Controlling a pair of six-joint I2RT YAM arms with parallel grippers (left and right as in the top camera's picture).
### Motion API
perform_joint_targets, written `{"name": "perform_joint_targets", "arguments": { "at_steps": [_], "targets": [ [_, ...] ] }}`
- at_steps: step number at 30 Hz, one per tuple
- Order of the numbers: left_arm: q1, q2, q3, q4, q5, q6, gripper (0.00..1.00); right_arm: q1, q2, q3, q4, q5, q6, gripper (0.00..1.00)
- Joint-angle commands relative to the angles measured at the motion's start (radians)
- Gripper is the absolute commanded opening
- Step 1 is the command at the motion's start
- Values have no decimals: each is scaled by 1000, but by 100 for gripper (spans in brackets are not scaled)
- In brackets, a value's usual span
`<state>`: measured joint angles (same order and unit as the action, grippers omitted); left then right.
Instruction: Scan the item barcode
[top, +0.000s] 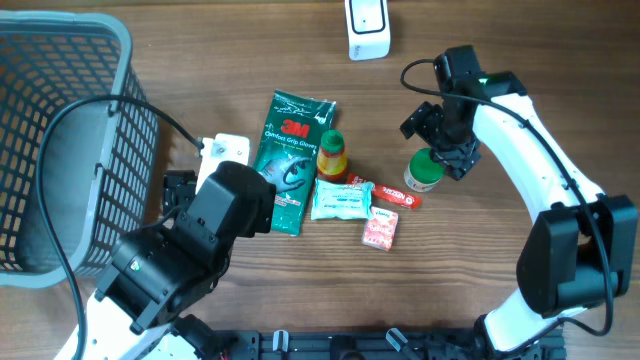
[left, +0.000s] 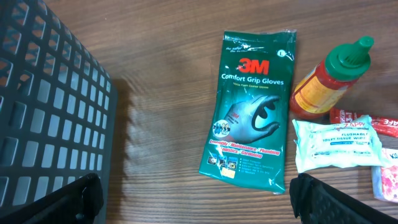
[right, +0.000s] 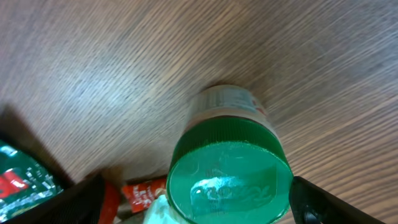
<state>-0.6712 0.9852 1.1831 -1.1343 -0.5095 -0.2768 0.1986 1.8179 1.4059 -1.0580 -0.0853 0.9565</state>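
Right gripper (right: 205, 200) hung just over the green-capped jar (right: 231, 177), fingers wide apart, holding nothing, while left gripper (left: 196, 202), also open and empty, was well apart from that jar.

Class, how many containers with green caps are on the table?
2. The sauce bottle is just right of the glove packet; the jar stands farther right, past the red sachet. The left arm may hide others.

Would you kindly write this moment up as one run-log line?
right gripper: open over green-lidded jar | left gripper: open, empty, near glove pack | jar status: upright, not gripped
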Motion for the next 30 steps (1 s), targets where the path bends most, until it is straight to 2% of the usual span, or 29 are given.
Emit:
{"name": "perform_joint_targets", "arguments": {
  "at_steps": [1,6,8,15,22,30],
  "targets": [
    [2,0,3,0,4,-20,100,5,102,-26,-2,6,-7,95],
    [2,0,3,0,4,-20,100,2,89,-12,-9,2,-31,96],
    [2,0,3,0,4,-20,100,-3,72,23,-21,1,-52,100],
    [2,0,3,0,4,-20,100,-3,26,166,-111,10,-66,100],
    [2,0,3,0,4,-19,100,0,22,156,-112,1,-88,100],
    [2,0,3,0,4,-19,100,24,24,58,-107,3,121,100]
  ]
}}
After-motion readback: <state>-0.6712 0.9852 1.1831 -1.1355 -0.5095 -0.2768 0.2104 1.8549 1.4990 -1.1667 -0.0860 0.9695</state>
